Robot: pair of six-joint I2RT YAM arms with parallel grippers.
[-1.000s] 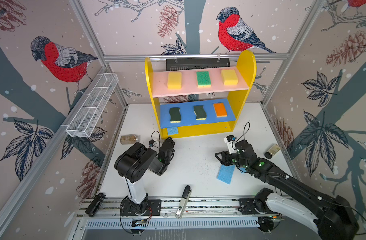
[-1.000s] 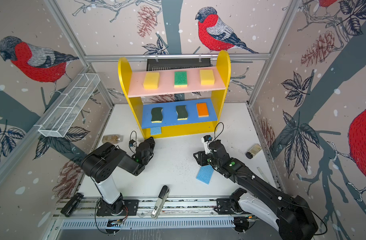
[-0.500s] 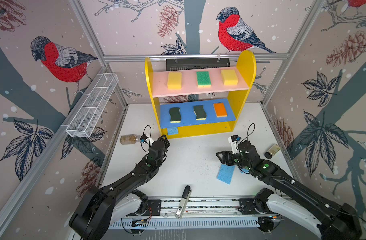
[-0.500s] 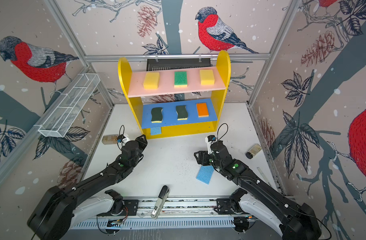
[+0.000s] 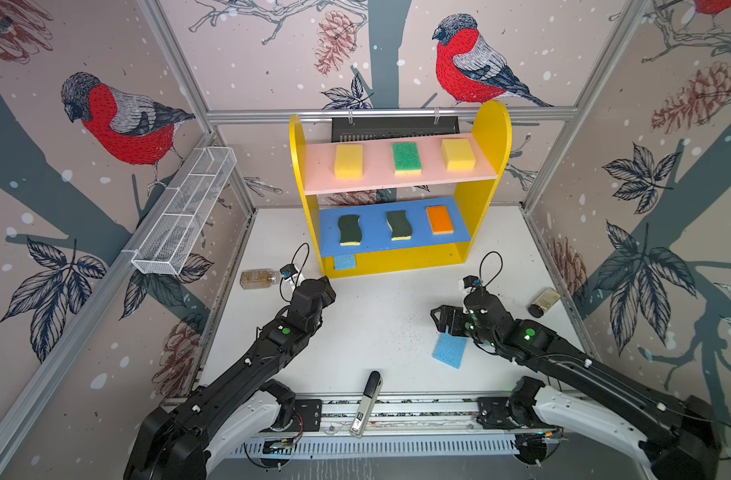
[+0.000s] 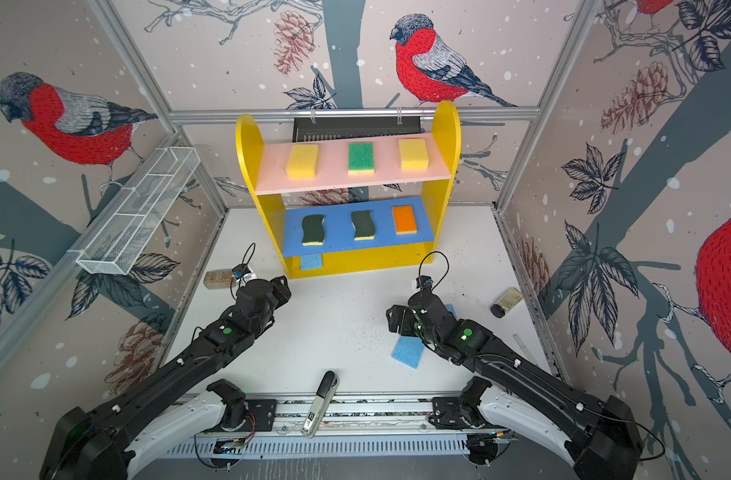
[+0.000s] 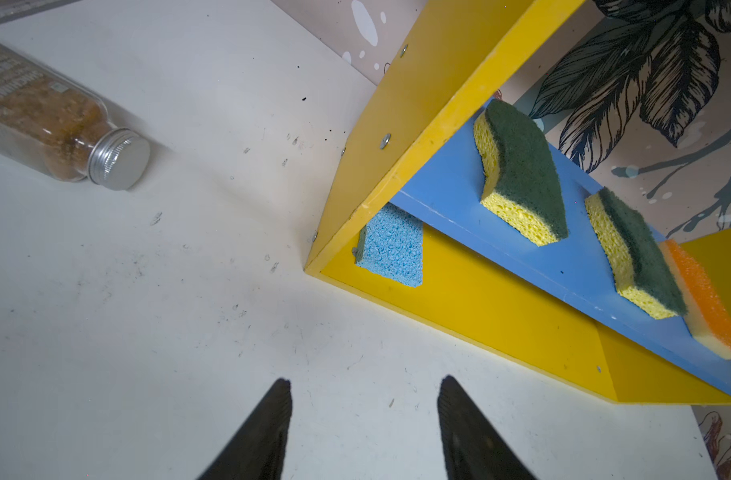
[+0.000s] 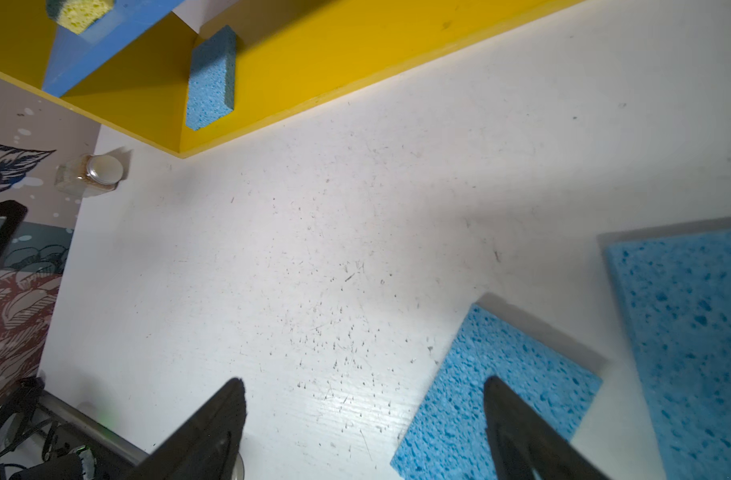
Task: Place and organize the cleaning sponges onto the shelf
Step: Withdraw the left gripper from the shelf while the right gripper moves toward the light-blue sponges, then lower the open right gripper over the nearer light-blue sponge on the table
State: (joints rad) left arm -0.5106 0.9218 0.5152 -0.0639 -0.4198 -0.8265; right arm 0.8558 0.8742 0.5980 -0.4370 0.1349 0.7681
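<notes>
The shelf (image 5: pixel 490 137) stands at the back. Its pink upper board carries two yellow sponges (image 5: pixel 348 161) and a green-topped one (image 5: pixel 406 157). The blue lower board holds two dark green wavy sponges (image 7: pixel 521 174) and an orange-topped one (image 5: pixel 439 219). One light blue sponge (image 7: pixel 390 249) lies on the yellow base at the left. A second light blue sponge (image 5: pixel 450 351) lies on the table, and a third (image 8: pixel 688 311) lies beside it, mostly under the right arm. My left gripper (image 7: pixel 368 380) is open and empty before the shelf's left foot. My right gripper (image 8: pixel 364 380) is open, one finger over the second sponge.
A brownish bottle (image 5: pixel 257 278) lies on its side left of the shelf. A dark-capped jar (image 5: pixel 542 302) lies at the right wall. A white wire mesh basket (image 5: pixel 185 216) hangs on the left wall. A black-and-silver tool (image 5: pixel 368 401) rests at the table's front edge.
The left arm unfolded and rose, drawing back a little to the left from the shelf's left foot, its jaws opening. The right gripper opened wider and barely moved above the blue sponge.
</notes>
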